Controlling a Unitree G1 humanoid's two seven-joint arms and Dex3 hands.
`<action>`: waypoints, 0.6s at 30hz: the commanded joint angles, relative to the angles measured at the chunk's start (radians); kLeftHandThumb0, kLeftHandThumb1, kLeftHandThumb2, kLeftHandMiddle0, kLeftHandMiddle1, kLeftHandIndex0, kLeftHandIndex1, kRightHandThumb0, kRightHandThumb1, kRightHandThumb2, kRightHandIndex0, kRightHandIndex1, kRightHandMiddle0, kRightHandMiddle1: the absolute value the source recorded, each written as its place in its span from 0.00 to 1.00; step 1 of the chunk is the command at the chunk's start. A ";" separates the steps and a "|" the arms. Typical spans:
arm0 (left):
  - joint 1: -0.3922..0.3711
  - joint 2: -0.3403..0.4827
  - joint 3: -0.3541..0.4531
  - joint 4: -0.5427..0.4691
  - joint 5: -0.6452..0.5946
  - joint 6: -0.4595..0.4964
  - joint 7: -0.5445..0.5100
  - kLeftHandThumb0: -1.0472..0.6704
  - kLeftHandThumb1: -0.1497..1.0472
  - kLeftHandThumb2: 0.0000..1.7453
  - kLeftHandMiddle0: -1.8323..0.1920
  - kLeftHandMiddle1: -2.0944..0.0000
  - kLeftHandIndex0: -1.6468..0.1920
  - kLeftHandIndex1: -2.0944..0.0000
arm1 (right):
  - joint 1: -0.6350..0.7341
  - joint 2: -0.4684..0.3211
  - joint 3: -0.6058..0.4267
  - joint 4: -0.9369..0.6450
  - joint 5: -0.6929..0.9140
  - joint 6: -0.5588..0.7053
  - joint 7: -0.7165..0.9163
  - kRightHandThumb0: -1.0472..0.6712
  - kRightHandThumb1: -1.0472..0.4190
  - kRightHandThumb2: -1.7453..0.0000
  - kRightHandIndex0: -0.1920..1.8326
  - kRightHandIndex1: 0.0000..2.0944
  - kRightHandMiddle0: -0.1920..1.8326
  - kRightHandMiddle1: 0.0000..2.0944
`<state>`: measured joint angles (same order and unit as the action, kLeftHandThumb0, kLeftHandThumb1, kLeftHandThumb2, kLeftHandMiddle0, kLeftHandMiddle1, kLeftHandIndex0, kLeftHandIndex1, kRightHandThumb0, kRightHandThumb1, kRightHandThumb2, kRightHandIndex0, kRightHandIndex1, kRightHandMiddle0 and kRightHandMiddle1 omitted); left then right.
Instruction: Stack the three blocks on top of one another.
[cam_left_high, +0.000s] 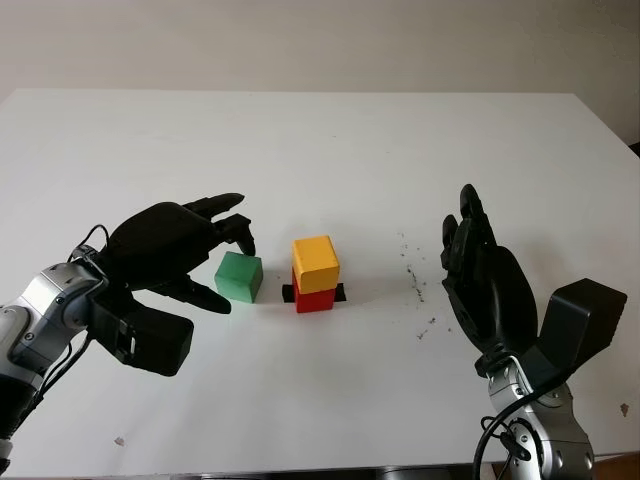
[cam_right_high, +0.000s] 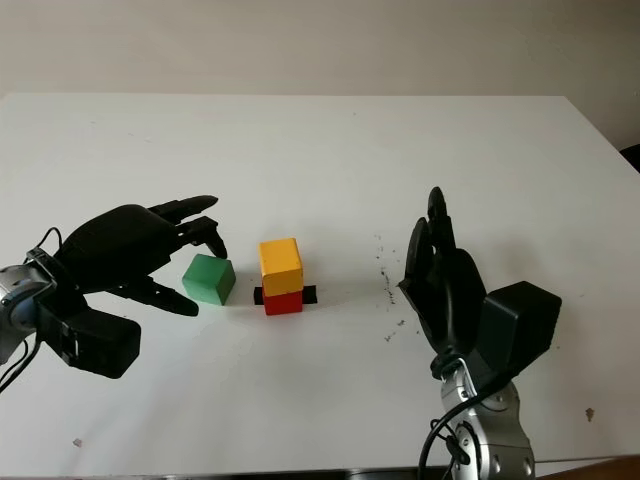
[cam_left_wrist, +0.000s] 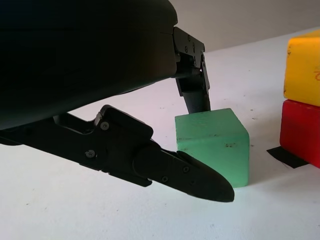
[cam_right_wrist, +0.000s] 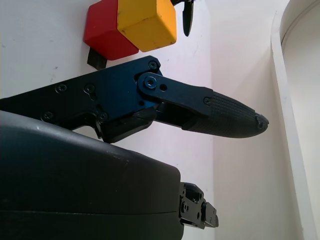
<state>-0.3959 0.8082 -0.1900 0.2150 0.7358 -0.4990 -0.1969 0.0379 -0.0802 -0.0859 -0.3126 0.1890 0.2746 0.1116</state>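
I close my released left hand (cam_left_high: 175, 255) squarely on the green cube block (cam_left_high: 239, 277), clear of the yellow cube block (cam_left_high: 315, 262); right hand (cam_left_high: 485, 280) idle, released.

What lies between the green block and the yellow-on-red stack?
White table and the end of a black tape strip separate the green cube block from the red cube block under the yellow cube block, in the left eye view.

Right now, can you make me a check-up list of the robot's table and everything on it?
Surface: white table, small dark specks toward the right side.
Job's things: yellow block stacked on red block; green block on the table to their left, apart from them.
Clutter: black tape strip under the red block.
Hands: left hand around the green block, fingers close, contact unclear; right hand open, at the right.
Cables: black wires at both wrists.
Surroundings: pale wall behind the table.
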 joint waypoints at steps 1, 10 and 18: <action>-0.001 -0.006 -0.008 0.004 0.003 -0.003 0.017 0.21 0.98 0.04 0.83 0.97 0.84 0.38 | 0.000 -0.011 -0.005 -0.019 0.000 0.006 0.000 0.15 0.00 0.58 0.00 0.00 0.00 0.00; -0.003 -0.010 -0.024 0.026 0.009 -0.018 0.045 0.28 1.00 0.07 0.82 0.97 0.84 0.35 | 0.003 -0.012 -0.005 -0.026 -0.005 0.008 -0.004 0.15 0.00 0.58 0.00 0.00 0.00 0.00; -0.017 -0.005 -0.027 0.071 0.003 -0.074 0.089 0.38 1.00 0.16 0.81 0.97 0.84 0.32 | 0.001 -0.008 -0.004 -0.027 -0.005 0.010 -0.012 0.16 0.00 0.59 0.00 0.00 0.00 0.00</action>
<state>-0.3970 0.8028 -0.2147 0.2755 0.7445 -0.5626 -0.1202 0.0389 -0.0817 -0.0871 -0.3225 0.1863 0.2830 0.1011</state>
